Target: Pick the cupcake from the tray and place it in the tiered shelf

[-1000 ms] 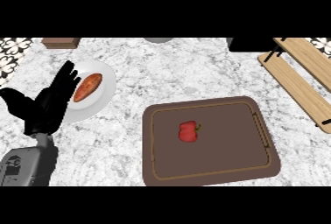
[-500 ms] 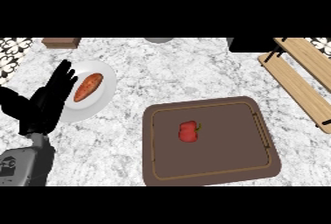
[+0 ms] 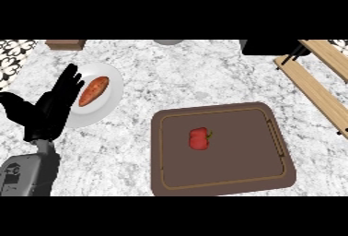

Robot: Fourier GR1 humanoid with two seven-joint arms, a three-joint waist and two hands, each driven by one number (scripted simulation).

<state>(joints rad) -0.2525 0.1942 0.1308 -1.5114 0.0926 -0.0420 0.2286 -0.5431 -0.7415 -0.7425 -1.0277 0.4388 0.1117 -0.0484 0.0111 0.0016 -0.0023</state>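
A small red item [image 3: 199,138], shaped more like a pepper than a cupcake, lies near the middle of the dark brown tray [image 3: 272,170]. The wooden tiered shelf [image 3: 319,80] runs along the right edge, apart from the tray. My left hand [image 3: 49,109] is at the left, open with straight fingers pointing up, over the left rim of a white plate. It is well away from the tray and holds nothing. No right hand shows.
The white plate [image 3: 107,99] at the upper left carries an orange sweet potato [image 3: 93,91]. A wooden block [image 3: 66,44] and a grey round object [image 3: 167,42] sit at the far edge, and a black object [image 3: 268,47] is at the upper right.
My left hand is almost where it was at first, staying open. The red item and tray have not moved.
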